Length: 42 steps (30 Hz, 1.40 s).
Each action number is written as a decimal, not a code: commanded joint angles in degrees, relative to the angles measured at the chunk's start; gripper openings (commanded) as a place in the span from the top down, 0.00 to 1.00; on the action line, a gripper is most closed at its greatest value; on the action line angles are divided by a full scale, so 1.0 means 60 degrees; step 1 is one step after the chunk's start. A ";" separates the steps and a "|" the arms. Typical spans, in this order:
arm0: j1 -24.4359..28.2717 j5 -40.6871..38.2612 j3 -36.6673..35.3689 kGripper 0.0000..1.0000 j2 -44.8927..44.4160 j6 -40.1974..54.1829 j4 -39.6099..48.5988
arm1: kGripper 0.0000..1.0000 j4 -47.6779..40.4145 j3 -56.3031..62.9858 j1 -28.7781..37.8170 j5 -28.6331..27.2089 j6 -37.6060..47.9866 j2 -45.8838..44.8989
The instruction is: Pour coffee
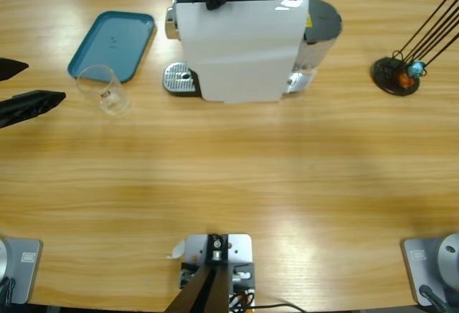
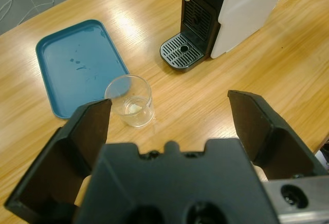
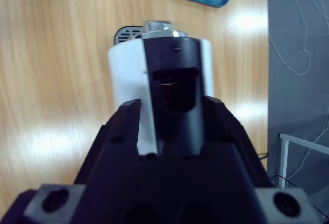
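Count on the table [image 1: 237,176]: one white capsule coffee machine [image 1: 240,40] at the far edge near the middle, one teal tray [image 1: 113,44] toward the far-left corner, one clear drinking glass [image 1: 104,89] just off the tray's near edge, one black stand with thin rods [image 1: 396,75] near the right edge, two grippers. Left gripper [image 2: 169,116] comes in from the left edge, jaws wide apart, holding nothing; the glass [image 2: 130,100] sits ahead of it, nearer the left-hand finger [image 2: 85,131] than the other, not touching either. Glass is upright, apart from the machine's drip grate [image 2: 181,54]; bottom shows only a pale patch, so can't confirm coffee in it; no amber liquid visible anywhere. Tray [image 2: 77,64] carries a few small droplets. Right gripper [image 3: 172,126] sits over the machine top [image 3: 172,75], looking down on the dark capsule slot; jaws lie either side of the black top section, but can't tell whether they are gripping it.
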 commanded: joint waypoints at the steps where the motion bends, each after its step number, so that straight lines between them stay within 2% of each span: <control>1: -0.0060 -0.0169 0.0266 0.02 0.0061 -0.0135 0.0143 | 0.40 0.0553 -0.1159 0.1055 -0.0160 0.0565 -0.0433; 2: -0.0060 -0.0190 0.0266 0.02 0.0079 -0.0135 0.0140 | 0.31 0.0553 -0.1352 0.1245 -0.0181 0.0867 -0.0594; 4: -0.0060 -0.0195 0.0255 0.03 0.0073 -0.0135 0.0123 | 0.21 0.0538 -0.1719 0.1553 -0.0005 0.1400 -0.0922; 5: -0.0060 -0.0204 0.0257 0.03 0.0082 -0.0135 0.0099 | 0.06 0.0538 -0.1886 0.1661 0.0288 0.1682 -0.1159; 6: -0.0060 -0.0213 0.0260 0.03 0.0094 -0.0138 0.0064 | 0.04 0.0559 -0.1953 0.1720 0.0394 0.2027 -0.1382; 7: -0.0060 -0.0242 0.0266 0.03 0.0120 -0.0185 0.0008 | 0.09 0.0650 -0.2009 0.1741 0.0347 0.2578 -0.1619; 8: -0.0060 -0.0248 0.0275 0.03 0.0143 -0.0211 -0.0050 | 0.21 0.0881 -0.2117 0.1741 0.0232 0.2968 -0.1845; 9: -0.0060 -0.0257 0.0296 0.03 0.0170 -0.0276 -0.0121 | 0.45 0.1110 -0.2164 0.1741 0.0016 0.3126 -0.2088; 10: -0.0060 -0.0260 0.0322 0.03 0.0176 -0.0334 -0.0188 | 0.78 0.1268 -0.2143 0.1741 -0.0239 0.3220 -0.2358; 11: -0.0060 -0.0263 0.0381 0.03 0.0176 -0.0381 -0.0288 | 0.99 0.1353 -0.2061 0.1700 -0.0503 0.3340 -0.2630; 14: -0.0060 -0.0163 0.0518 0.03 0.0237 -0.0542 -0.0633 | 1.00 0.1294 -0.1036 0.1392 -0.1279 0.3867 -0.3421; 18: -0.0060 -0.0128 0.0720 0.00 0.0278 -0.0387 -0.0695 | 1.00 0.1174 0.0397 0.1242 -0.2199 0.5596 -0.3831; 21: -0.0057 0.0036 0.0720 0.00 0.0302 -0.0425 -0.0780 | 1.00 -0.0291 0.2380 0.0853 -0.2325 0.7175 -0.4479; 23: -0.0060 0.0218 0.0732 0.01 0.0263 -0.0422 -0.0853 | 1.00 -0.1723 0.3871 0.0832 -0.2800 0.7655 -0.5115; 26: -0.0060 0.0235 0.0764 0.01 0.0340 -0.0411 -0.0941 | 1.00 -0.4761 0.6455 0.0832 -0.4250 0.7711 -0.6157; 27: -0.0060 0.0235 0.0767 0.01 0.0395 -0.0390 -0.0956 | 1.00 -0.5538 0.7059 0.0856 -0.4824 0.7565 -0.6260; 29: -0.0060 0.0232 0.0779 0.00 0.0545 -0.0352 -0.1043 | 1.00 -0.6461 0.7738 0.1055 -0.5352 0.6876 -0.6163; 33: -0.0060 0.0206 0.0767 0.00 0.1005 -0.0326 -0.1260 | 1.00 -0.7134 0.8049 0.1412 -0.5920 0.6252 -0.5569; 42: -0.0060 0.0206 0.0794 0.01 0.1116 -0.0282 -0.1424 | 1.00 -0.7782 0.7481 0.1491 -0.5765 0.5133 -0.4403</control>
